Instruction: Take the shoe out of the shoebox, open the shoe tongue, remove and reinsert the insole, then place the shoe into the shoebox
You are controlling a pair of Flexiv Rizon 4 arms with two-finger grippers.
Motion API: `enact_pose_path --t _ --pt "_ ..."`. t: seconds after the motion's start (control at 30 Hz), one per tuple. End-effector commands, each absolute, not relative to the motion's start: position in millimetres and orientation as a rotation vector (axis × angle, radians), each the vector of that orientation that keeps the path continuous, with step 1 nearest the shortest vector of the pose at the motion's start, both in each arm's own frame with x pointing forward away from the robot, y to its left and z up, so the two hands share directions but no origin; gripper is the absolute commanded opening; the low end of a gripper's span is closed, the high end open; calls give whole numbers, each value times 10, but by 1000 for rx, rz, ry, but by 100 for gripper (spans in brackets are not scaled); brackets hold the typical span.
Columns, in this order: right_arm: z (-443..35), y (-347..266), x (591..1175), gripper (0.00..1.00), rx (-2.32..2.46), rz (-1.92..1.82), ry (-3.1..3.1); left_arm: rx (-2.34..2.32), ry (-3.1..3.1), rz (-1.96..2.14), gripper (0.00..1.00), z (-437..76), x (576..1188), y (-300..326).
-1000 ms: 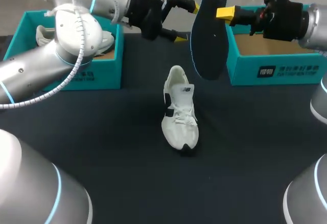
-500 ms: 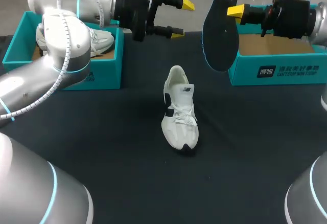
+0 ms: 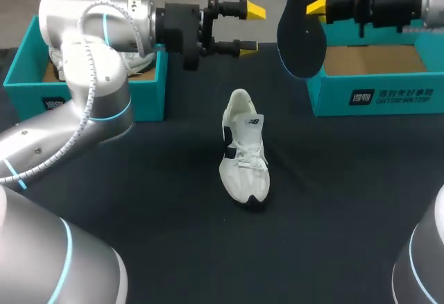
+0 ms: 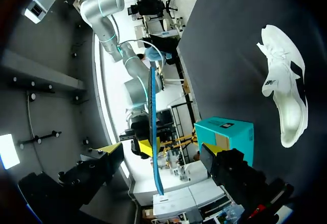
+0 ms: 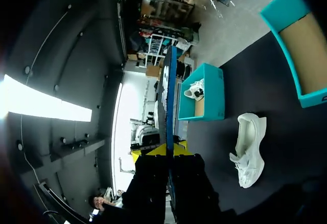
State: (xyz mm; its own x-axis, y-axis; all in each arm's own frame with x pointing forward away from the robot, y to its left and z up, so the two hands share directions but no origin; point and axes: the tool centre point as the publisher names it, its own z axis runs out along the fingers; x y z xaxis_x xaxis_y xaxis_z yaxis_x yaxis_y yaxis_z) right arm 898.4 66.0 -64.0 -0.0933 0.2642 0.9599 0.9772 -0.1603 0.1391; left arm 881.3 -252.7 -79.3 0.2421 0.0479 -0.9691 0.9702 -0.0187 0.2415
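our right gripper [image 3: 313,9]: clamped on the dark insole [image 3: 302,44]
our left gripper [image 3: 248,30]: fingers apart, empty
white sneaker [image 3: 243,148]: upright on the table [image 3: 152,200]

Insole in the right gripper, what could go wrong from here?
The right gripper pinches the insole only near its upper end, so it could swing or slip. The shoe stands unheld on the table; pushing the insole in might shove it. The left gripper, open, is close by and could bump the insole.
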Motion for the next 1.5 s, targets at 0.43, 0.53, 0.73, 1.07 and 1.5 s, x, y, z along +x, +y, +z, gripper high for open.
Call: enact_pose_path --t 0.43,0.53,0.73,1.07,1.5 --pt "-796 967 9082 0 -1463 -1167 -1433 1294 961 -1100 56 -850 8779 -2755" --pt "-804 1019 9059 0 -1459 -1162 -1431 1286 954 -1098 50 -846 8766 -2775" --pt "-806 1064 9023 0 -1452 -1156 -1433 1285 951 -1102 38 -852 8786 -2800" --pt "-804 1072 9007 8 -1456 -1191 -1411 1265 953 -1108 0 -883 8800 -2788" --pt "-691 690 8798 100 -1423 -1342 -1309 1260 962 -1112 0 -870 8850 -2727"
